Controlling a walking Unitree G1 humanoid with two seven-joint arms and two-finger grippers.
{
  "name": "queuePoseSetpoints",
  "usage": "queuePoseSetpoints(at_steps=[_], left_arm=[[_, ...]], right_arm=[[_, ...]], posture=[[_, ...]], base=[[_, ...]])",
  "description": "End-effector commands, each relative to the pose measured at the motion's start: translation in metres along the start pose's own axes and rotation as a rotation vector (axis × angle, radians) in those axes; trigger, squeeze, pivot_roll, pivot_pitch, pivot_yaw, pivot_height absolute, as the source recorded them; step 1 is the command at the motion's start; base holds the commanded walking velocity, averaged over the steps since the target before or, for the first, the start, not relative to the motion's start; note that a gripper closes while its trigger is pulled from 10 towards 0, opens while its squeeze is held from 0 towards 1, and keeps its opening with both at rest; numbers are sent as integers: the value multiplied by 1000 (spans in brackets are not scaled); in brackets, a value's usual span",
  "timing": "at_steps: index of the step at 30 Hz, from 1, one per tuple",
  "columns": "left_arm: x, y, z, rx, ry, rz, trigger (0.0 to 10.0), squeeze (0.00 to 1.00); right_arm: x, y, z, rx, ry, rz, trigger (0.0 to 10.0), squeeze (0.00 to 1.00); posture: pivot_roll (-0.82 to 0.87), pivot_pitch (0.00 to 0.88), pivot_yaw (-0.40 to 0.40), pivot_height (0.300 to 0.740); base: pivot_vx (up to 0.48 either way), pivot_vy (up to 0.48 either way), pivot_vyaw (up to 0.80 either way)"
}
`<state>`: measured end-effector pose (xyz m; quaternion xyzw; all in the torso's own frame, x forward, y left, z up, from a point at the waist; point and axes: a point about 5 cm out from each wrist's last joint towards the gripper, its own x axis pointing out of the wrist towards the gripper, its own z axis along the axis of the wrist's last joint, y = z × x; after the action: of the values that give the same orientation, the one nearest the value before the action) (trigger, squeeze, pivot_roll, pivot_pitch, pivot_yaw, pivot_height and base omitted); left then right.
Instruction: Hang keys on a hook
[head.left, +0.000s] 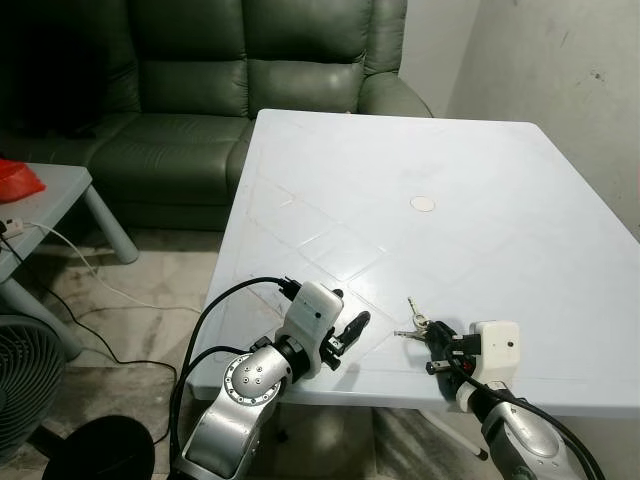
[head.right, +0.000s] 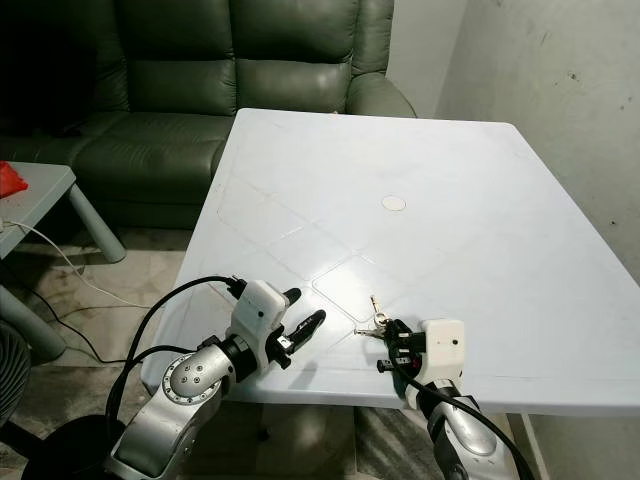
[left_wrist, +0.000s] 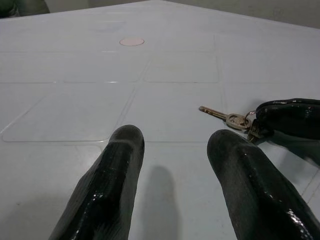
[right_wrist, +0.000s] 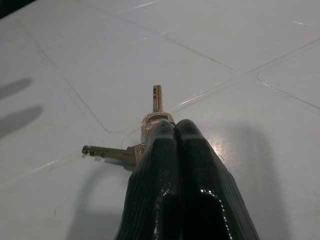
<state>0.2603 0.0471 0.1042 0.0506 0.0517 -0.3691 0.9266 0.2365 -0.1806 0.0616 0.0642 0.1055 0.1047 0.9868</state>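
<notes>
lit: bright, even | focus: sharp | glare: table (soft sheen)

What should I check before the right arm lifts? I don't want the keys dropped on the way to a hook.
1. Right gripper shut on the keys: ok, fingers pressed together over the bunch.
2. Keys off the table: not ok, they lie on it.
3. Firmness of the grip: cannot tell.
4. Left gripper out of the way: ok, open, beside the keys, not touching them.
5. Hook located: cannot tell.
6. Lift path: ok, the white disc lies far off.
</notes>
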Motion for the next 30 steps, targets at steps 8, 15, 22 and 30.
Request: queuePoseSetpoints(at_steps=[8,15,22,30], left_arm=[[3,12,12,15,-51,84,10000,0],[4,43,30,-94,-151,246,10000,0],[-6,87,41,-107,-191,420,10000,0],[-21,123,53,-46,-234,554,10000,0]], right_arm=[[5,-3,38,127,-227,-45,0,0],[12,-5,68,100,-386,-70,0,0],[21,-5,95,49,-465,-115,0,0],[35,9,113,-63,-509,-63,10000,0]], posture=[[-136,26,-19,740],[-133,6,-21,740],[-124,0,-28,740],[-106,0,-46,740]], base=[[0,0,0],[0,0,0],[0,0,0],[0,0,0]])
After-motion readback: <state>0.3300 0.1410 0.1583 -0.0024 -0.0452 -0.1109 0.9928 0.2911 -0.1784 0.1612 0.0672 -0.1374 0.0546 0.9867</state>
